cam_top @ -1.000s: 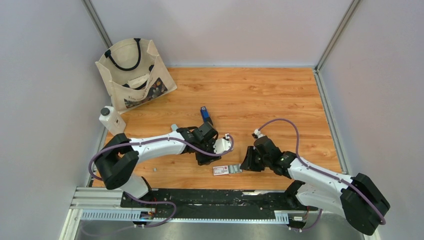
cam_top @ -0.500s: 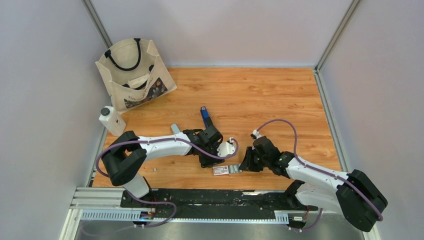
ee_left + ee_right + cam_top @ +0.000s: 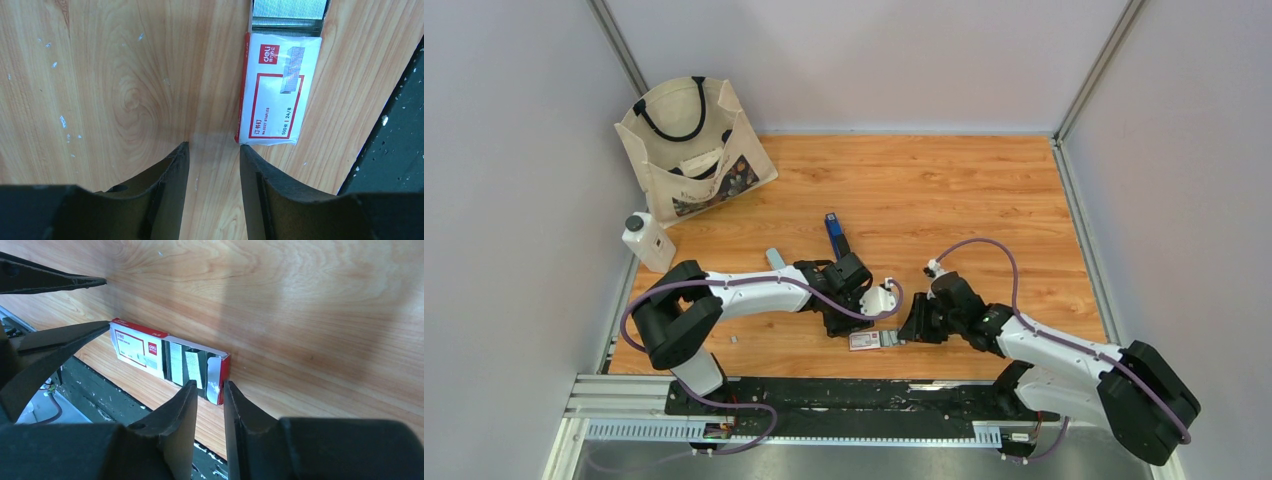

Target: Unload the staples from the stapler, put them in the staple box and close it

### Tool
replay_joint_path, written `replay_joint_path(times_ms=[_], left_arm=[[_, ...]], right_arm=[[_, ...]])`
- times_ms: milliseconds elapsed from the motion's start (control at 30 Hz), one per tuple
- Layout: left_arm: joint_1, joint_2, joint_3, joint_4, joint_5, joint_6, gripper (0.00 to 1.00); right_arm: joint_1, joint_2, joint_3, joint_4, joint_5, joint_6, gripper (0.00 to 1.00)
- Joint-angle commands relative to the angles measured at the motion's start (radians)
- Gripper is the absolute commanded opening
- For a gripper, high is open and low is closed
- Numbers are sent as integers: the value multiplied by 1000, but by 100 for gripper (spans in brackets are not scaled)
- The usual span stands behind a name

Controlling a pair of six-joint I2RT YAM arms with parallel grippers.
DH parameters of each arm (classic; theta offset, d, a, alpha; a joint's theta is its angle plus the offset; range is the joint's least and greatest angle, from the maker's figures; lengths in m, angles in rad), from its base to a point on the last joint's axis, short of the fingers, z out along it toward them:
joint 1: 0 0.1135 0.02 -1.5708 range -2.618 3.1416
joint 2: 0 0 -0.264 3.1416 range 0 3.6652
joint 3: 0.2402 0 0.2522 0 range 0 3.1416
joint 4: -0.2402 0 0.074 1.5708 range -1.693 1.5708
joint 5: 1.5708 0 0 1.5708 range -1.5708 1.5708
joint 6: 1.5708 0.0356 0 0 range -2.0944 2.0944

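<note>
A small red-and-white staple box (image 3: 865,341) lies near the table's front edge, its inner tray slid out to the right. Silvery staple strips (image 3: 177,364) lie in that tray, and they also show in the left wrist view (image 3: 287,10). A blue-and-black stapler (image 3: 832,228) lies farther back. My left gripper (image 3: 213,147) is open and empty, its tips just short of the box (image 3: 272,95). It sits left of the box in the top view (image 3: 842,322). My right gripper (image 3: 210,384) is open by a narrow gap, its tips at the tray's end (image 3: 220,377).
A canvas tote bag (image 3: 692,145) stands at the back left, with a white bottle (image 3: 647,241) in front of it. A small grey piece (image 3: 773,257) lies by the left arm. The black front rail (image 3: 844,395) runs just in front of the box.
My left gripper has moved right and toward the front edge, closer to the box. My right gripper has crept left toward the tray's end.
</note>
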Motion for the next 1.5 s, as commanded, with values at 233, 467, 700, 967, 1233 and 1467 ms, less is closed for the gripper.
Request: replay_joint_path(times_ms=[233,467,700,967,1233,1467], left_arm=[[-6,-2,28,10,-14,-1,49],[-6,-13,24,3,-21,5,49],[-6,-16,19,3,-25,11,48],[-8,-13,24,2,-24,7,47],[-8,-4,24,3,-18,10,47],[-8,1,25,3,-14,11,47]], right_arm=[[-11,-54,-36,24,-22,-6,31],[-28,-52,-57,38,-25,14,35],[-69,-165,-105,36,-42,25,35],[-143,-173,-119,39,-80,29,29],[-143,-98,-122,113,-115,37,29],[-143,-89,-131,135,-115,45,26]])
